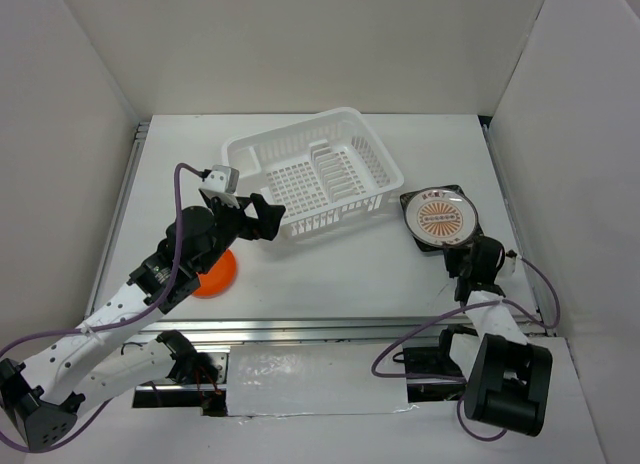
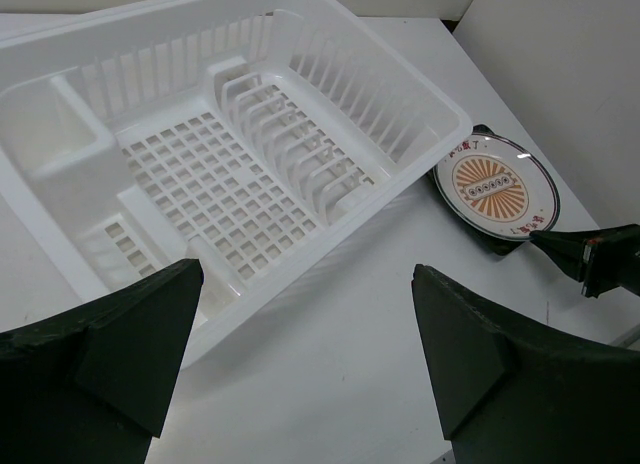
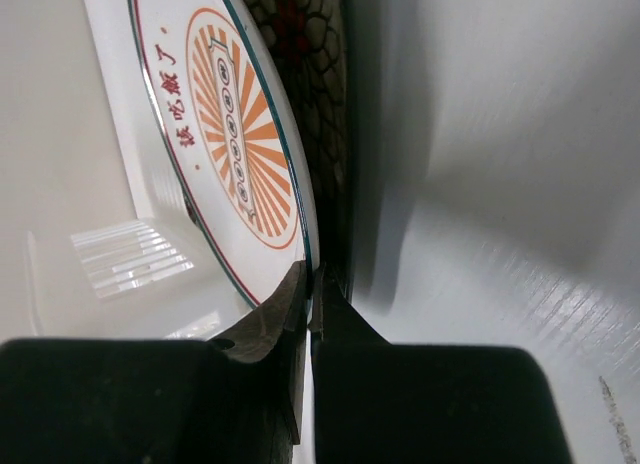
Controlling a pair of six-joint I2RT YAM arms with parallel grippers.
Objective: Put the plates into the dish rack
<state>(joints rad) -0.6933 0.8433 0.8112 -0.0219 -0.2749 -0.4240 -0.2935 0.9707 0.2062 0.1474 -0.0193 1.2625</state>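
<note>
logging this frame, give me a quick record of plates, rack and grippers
rack: empty, mid-table
orange plate: on table, partly under left arm
sunburst plate: atop square plate, right of rack
square plate: on table, beneath it
left gripper: open, empty, by rack
right gripper: shut on sunburst plate rim

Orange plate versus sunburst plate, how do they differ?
The orange plate is plain, alone by the left arm; the sunburst plate is white, patterned, stacked on a dark square plate. The right pincer pinches the sunburst plate's rim; nothing grips the orange plate. Both are round, outside the rack.
</note>
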